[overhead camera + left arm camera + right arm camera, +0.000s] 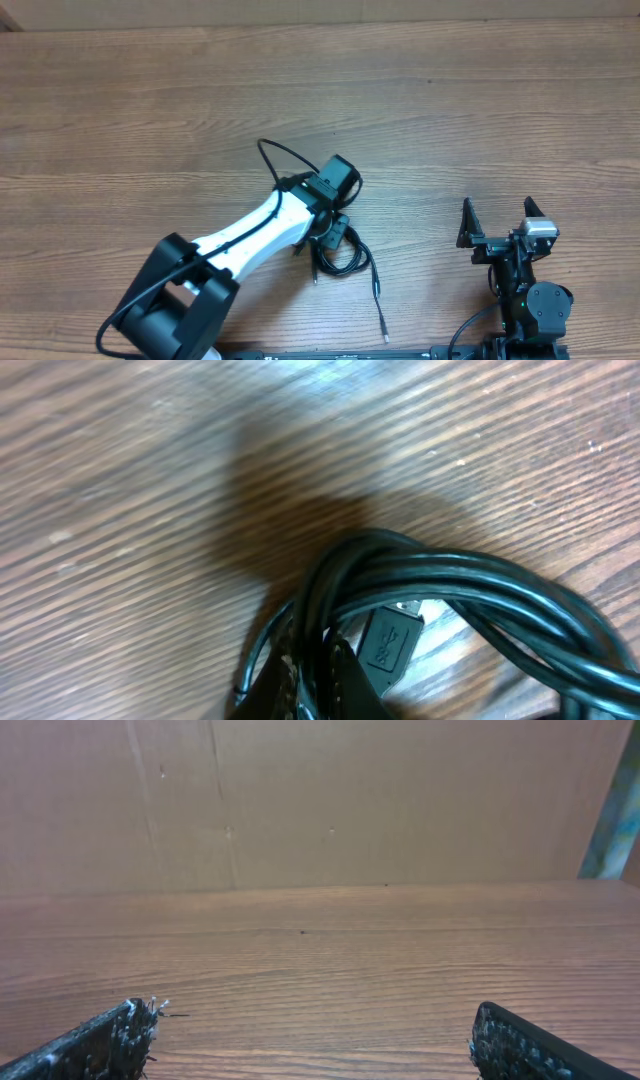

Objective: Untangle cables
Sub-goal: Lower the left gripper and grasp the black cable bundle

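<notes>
The left fingers point(333, 238) are clenched on the cables point(352, 262), a bundle of black loops lying just toward 6 o'clock from the middle of the surface point(150, 100). One strand trails out toward 5 o'clock and ends in a silver tip point(386, 323). The left wrist view shows a black plug point(386, 643) tucked inside the loops. The right fingers point(467, 228) stand spread wide, grasping nothing, well apart at 4 o'clock.

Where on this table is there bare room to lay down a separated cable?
The whole far half of the table is bare, also the strip between the cables and the right hand. Crowded only around the left hand.
</notes>
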### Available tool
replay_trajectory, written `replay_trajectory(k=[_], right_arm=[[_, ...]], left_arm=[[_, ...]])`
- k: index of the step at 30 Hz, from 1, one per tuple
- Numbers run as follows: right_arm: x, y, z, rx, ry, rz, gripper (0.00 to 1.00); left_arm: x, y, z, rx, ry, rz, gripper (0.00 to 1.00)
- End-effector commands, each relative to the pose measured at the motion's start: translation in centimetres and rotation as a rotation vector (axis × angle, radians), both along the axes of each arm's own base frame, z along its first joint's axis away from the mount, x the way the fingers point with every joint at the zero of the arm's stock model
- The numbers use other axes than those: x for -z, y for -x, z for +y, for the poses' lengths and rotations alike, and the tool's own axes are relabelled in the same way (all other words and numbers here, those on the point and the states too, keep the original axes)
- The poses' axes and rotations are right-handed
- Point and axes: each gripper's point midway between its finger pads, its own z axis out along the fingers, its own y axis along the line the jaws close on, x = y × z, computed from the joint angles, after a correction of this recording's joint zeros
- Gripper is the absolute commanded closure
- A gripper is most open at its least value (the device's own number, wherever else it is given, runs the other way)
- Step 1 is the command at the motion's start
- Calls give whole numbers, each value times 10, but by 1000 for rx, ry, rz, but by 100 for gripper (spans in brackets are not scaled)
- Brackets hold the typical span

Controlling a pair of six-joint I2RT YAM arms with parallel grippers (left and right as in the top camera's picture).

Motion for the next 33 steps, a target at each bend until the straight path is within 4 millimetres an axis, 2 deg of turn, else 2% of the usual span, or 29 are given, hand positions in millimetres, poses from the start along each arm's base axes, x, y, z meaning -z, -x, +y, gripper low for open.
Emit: replay_trajectory(k=[1, 8, 13, 33], right_arm=[[5, -1, -3, 14, 2, 10, 0], [5, -1, -3, 14, 2, 10, 0], [5, -1, -3, 14, 2, 10, 0], [5, -1, -3, 14, 2, 10, 0]], left_arm=[[-42, -21, -5, -45, 67, -95, 96], [-71, -23, 2, -64, 107, -147, 96], [-84, -17, 7, -65, 114, -157, 96], [-86, -16, 8, -69, 114, -155, 96]])
